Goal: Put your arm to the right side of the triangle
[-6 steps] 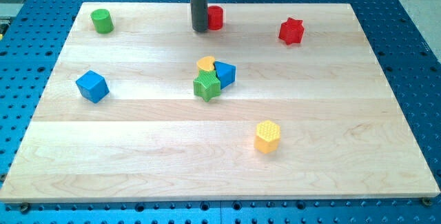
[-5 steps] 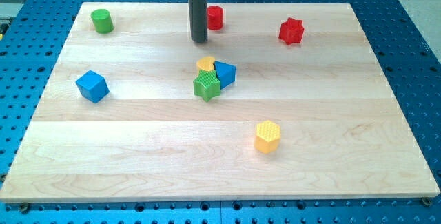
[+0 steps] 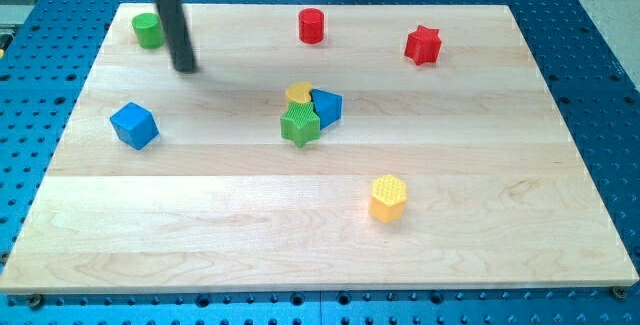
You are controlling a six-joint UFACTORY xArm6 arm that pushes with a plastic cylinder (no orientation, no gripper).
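A blue triangle block [image 3: 327, 107] lies near the board's middle, touching a yellow block [image 3: 299, 92] and a green star [image 3: 300, 125] on its left. My tip [image 3: 185, 67] is on the board at the upper left, well to the left of the triangle. It is just right of and below the green cylinder [image 3: 148, 30], and above the blue cube [image 3: 134, 125].
A red cylinder [image 3: 312, 25] stands at the view's top centre. A red star [image 3: 423, 45] lies at the upper right. A yellow hexagon block [image 3: 388, 197] lies below and right of the cluster. The wooden board [image 3: 500, 255] sits on a blue perforated table.
My tip has moved far left and slightly down, from beside the red cylinder to near the green cylinder. No block has moved.
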